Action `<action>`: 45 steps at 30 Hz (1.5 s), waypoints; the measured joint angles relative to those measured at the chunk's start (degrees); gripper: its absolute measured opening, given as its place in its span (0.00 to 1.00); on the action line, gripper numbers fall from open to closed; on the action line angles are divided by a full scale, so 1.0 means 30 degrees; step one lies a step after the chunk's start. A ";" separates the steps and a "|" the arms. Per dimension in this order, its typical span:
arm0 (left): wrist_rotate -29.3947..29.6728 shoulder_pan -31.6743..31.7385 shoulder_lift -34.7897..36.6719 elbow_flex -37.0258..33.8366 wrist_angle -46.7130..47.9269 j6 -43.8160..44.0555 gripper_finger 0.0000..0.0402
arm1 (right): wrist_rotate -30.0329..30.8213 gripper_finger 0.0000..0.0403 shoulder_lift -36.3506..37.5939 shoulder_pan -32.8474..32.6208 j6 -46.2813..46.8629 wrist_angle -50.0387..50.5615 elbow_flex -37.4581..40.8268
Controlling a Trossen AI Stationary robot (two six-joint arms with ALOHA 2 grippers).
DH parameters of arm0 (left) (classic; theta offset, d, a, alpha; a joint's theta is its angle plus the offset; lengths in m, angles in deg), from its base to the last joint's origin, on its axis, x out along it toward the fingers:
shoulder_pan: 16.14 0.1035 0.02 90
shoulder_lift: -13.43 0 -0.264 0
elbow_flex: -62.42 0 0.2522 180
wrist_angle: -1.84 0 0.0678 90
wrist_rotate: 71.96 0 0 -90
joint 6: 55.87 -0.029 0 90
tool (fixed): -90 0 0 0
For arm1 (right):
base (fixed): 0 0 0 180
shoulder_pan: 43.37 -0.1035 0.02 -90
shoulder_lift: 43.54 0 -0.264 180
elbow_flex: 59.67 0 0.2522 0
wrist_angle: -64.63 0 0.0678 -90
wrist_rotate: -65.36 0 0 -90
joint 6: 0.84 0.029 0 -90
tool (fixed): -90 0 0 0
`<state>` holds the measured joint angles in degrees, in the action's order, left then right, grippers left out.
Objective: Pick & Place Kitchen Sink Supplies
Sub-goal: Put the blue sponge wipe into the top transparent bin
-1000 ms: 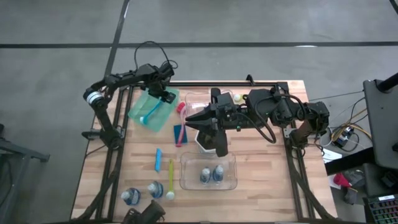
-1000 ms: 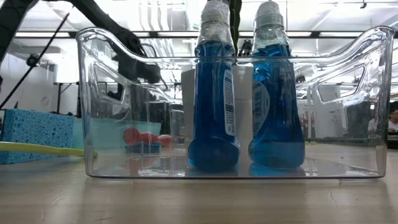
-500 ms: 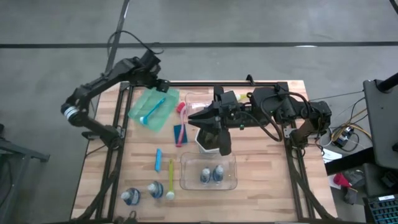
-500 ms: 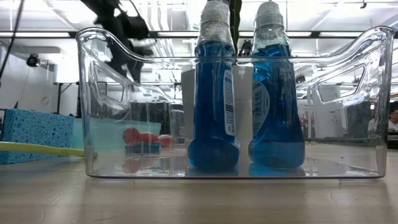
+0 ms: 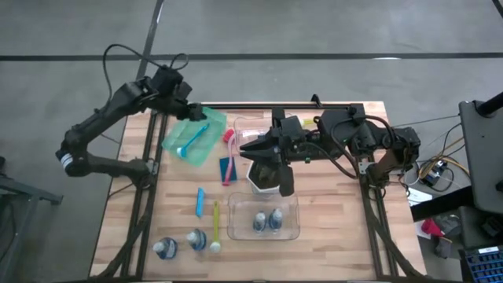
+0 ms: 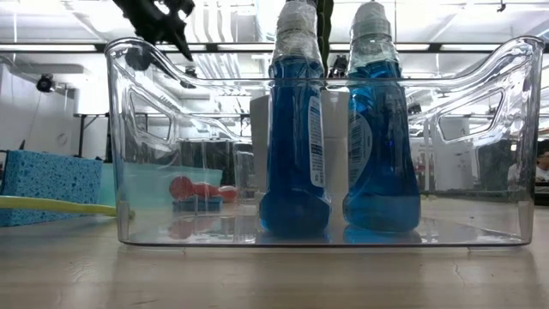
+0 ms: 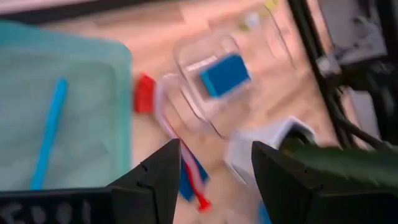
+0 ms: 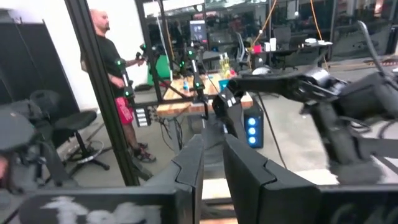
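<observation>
My left gripper [image 5: 193, 113] [image 7: 214, 168] hangs open and empty in the air over the far edge of the green tray [image 5: 179, 137], where a blue brush [image 5: 193, 138] [image 7: 48, 134] lies flat. My right gripper [image 5: 250, 148] [image 8: 212, 163], fingers shut and holding nothing, hovers level over the white pot [image 5: 261, 179]. A blue sponge [image 7: 224, 74] lies in the far clear bin [image 5: 245, 127]. Two blue bottles [image 5: 266, 222] [image 6: 296, 129] stand in the near bin. A pink brush lies across a blue sponge [image 5: 226, 168]. On the table are a blue brush [image 5: 200, 201], a yellow brush [image 5: 216, 226] and two bottles [image 5: 163, 248].
The near clear bin [image 6: 129, 172] fills the low view, with a blue sponge [image 6: 51, 184] to its left. The right arm [image 5: 346, 141] lies across the table's middle, over the pot. A person [image 8: 115, 68] stands in the room beyond the table.
My left gripper has risen from just above the green tray's far right corner and drawn back toward the table's far left corner, still open. The blue brush stays lying in the tray. My right arm has kept still.
</observation>
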<state>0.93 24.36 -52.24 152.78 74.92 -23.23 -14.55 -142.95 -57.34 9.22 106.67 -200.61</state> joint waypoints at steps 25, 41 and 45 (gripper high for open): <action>-0.1308 -0.9219 -0.1200 -0.1992 0.4969 0.5714 0.47 | 0.0151 0.15 0.1930 -0.0007 0.1100 0.8001 -0.0015; -0.2626 -0.9535 -0.6446 -0.4138 0.4210 0.3284 0.53 | 0.0124 0.12 0.1886 -0.0640 0.1156 0.8520 0.0114; -0.3373 -0.9535 -0.7723 -0.4160 0.3728 0.2573 0.54 | 0.0118 0.12 0.1879 -0.0917 0.1279 0.8645 0.0184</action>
<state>-9.19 -4.24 -75.41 140.30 86.10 -15.51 -14.20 -137.32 -60.09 13.06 132.60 -200.06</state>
